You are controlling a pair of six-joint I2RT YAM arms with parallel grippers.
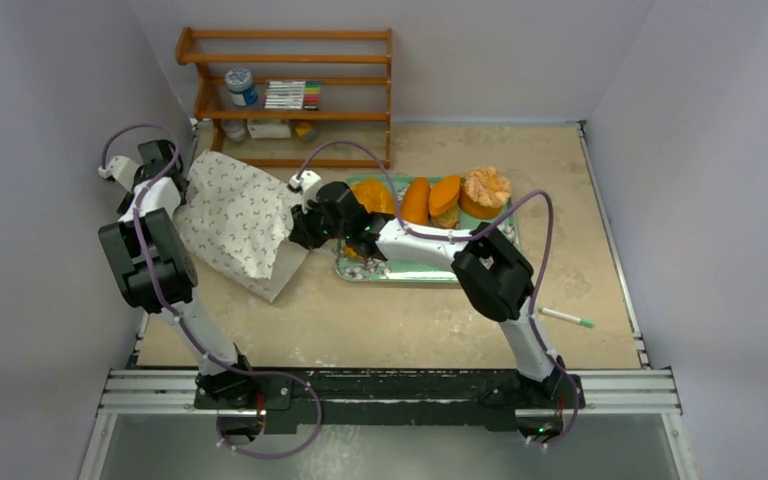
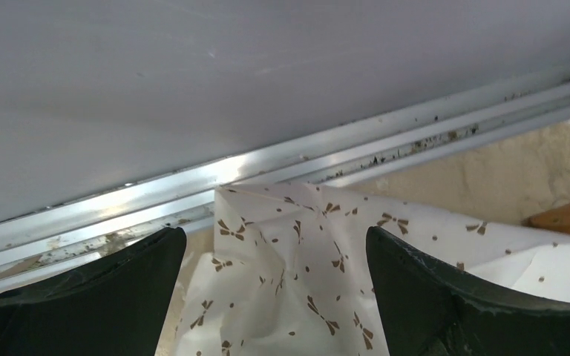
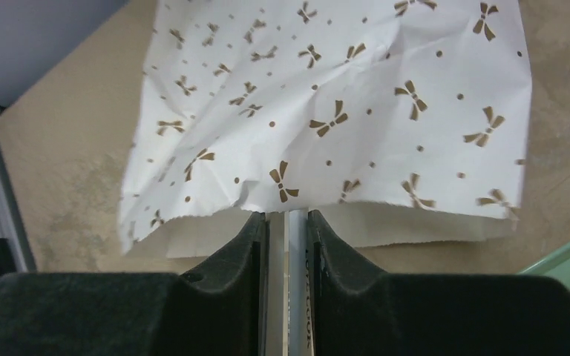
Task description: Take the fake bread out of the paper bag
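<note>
Left claw: released, jaws spread wide, straddling the closed end of the bag without touching it. Looks poised to clamp and anchor that end.
Right claw: jaws drawn in to a narrow slit right at the bag's mouth edge. Whether they pinch paper, cannot tell.
Bag: lies crumpled on its side, with its mouth towards the tray.
Bread: several pieces are lined up on the tray beyond the right arm. Anything left inside the bag is hidden.
Why: my read is one end gets pinned while the other is worked open.
</note>
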